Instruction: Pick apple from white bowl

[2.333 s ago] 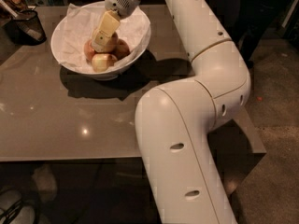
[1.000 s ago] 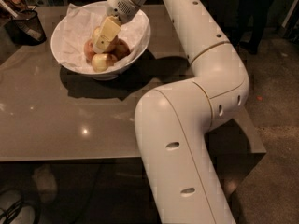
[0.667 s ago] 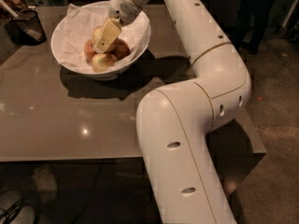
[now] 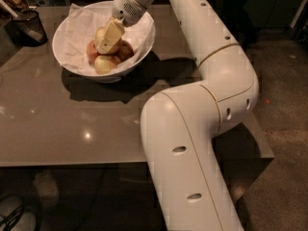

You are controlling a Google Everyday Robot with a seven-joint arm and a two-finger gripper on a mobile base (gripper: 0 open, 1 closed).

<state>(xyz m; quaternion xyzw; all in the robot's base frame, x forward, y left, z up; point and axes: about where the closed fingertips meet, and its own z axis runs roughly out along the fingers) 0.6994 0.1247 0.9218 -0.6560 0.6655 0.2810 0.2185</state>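
Note:
The white bowl, lined with crinkled white paper, stands on the table at the upper left. Several apples lie in it. My gripper reaches down into the bowl from the upper right. It lies against a pale yellow apple that sits on top of the pile and is partly hidden behind it. A redder apple lies to the left below, another to the right, and a smaller yellow-orange one at the front.
A dark mesh cup stands at the table's far left edge. The grey table stretches toward me in front of the bowl. My white arm crosses the table's right side. The floor lies beyond the right edge.
My gripper has shifted slightly down and right inside the bowl, closer onto the pale apple. The bowl and the other apples have not moved.

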